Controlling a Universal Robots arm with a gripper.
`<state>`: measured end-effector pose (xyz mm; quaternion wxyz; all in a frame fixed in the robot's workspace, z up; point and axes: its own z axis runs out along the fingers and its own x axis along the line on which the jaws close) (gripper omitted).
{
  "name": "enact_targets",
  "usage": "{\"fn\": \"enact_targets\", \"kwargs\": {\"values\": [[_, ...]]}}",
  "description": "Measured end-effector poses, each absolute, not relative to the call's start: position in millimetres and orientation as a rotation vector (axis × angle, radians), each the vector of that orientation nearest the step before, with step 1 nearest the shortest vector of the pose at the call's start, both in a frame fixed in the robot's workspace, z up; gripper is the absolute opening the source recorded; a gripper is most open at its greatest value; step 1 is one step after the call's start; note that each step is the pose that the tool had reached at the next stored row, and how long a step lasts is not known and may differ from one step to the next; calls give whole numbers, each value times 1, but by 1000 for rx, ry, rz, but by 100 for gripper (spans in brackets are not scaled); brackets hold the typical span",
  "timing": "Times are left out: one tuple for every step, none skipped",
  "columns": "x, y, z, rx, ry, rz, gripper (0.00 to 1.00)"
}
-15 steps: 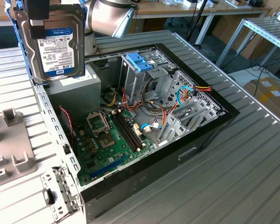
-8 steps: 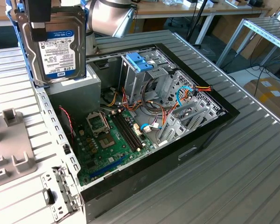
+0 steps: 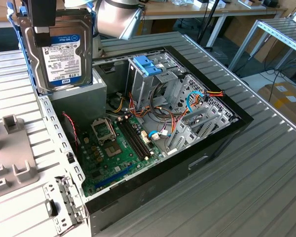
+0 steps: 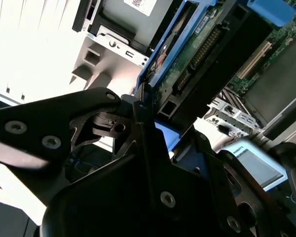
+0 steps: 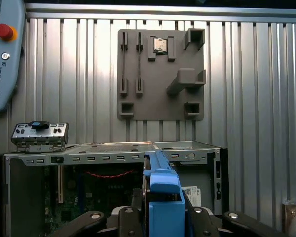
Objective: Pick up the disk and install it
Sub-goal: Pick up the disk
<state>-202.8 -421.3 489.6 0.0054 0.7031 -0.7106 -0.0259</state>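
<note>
Right now the gripper [image 5: 163, 217] is clamped onto the hard drive [image 3: 64, 54], which hangs upright above the grey power supply [image 3: 76, 98]. I'd say it wants a firm, square hold and a slow path to the drive cage [image 3: 155, 81], clear of the cables [image 3: 197, 98].

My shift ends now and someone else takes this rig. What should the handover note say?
Gripper: shut on the disk, held upright in the air over the open case, at the exterior view's left.
Done: disk picked up.
Left: install; the disk is not yet in the drive cage.
</note>
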Motion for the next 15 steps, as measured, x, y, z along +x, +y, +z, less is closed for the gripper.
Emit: {"fn": "enact_targets", "kwargs": {"values": [[-203, -422, 490, 2201, -2225, -81, 37], [-203, -423, 490, 2201, -2225, -81, 37], [-203, -424, 490, 2201, -2225, -81, 37], [-203, -425, 490, 2201, -2225, -81, 37], [-203, -426, 490, 2201, -2225, -81, 37], [-203, -427, 490, 2201, -2225, -81, 37], [-203, -429, 490, 2201, -2225, -81, 37], [-203, -430, 490, 2201, -2225, -81, 37], [-203, -431, 490, 2201, -2225, -81, 37], [-203, -432, 490, 2201, -2225, -81, 37], [-203, -434, 490, 2201, -2225, -81, 37], [-203, -434, 490, 2202, -2225, -81, 37], [-203, -435, 490, 2202, -2225, -81, 37], [-203, -436, 490, 2201, -2225, -81, 37], [-203, -437, 490, 2201, -2225, -81, 37]]}}
